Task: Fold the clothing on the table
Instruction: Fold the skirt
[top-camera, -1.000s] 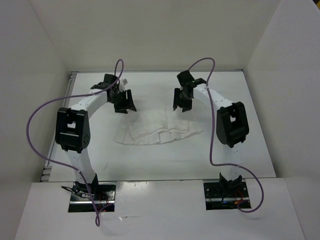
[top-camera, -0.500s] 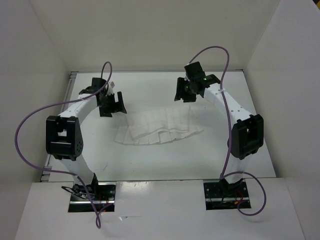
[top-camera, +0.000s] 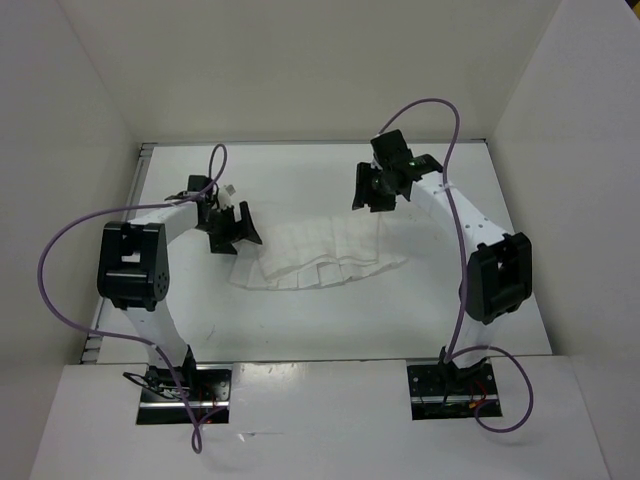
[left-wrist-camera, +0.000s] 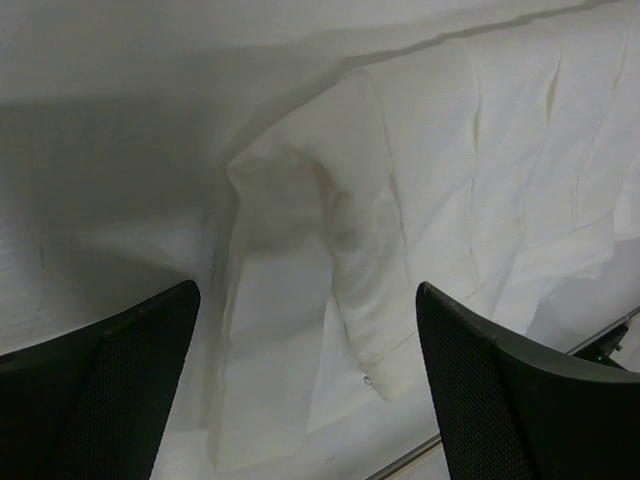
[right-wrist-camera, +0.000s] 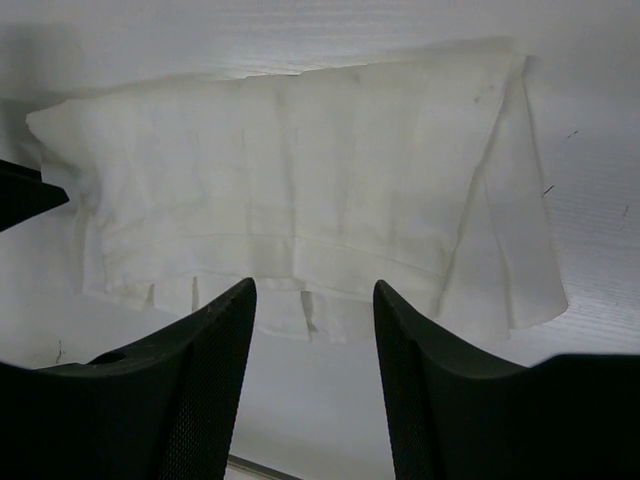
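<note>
The clothing (top-camera: 320, 258) lay flat in the middle of the table (top-camera: 300, 320), between the two arms. From the top camera it looked like a wide white fan with pleats. The left gripper (top-camera: 236, 228) was over the left end of the clothing. The right gripper (top-camera: 372, 188) was by its far right corner.

The top camera was too far away to show the fingers well, but the wrist cameras showed them. In the left wrist camera the two black fingers (left-wrist-camera: 110, 380) were spread wide, with nothing between them. Below them was the end of the clothing, where a loose flap was bunched and turned over. The top camera did not show that bump.

In the right wrist camera the fingers (right-wrist-camera: 200, 370) were apart too and held nothing. This camera showed nearly the whole clothing. One layer lay over another, and little pleats peeked out under the hem. A black tip of the left gripper showed at the left edge.
</note>
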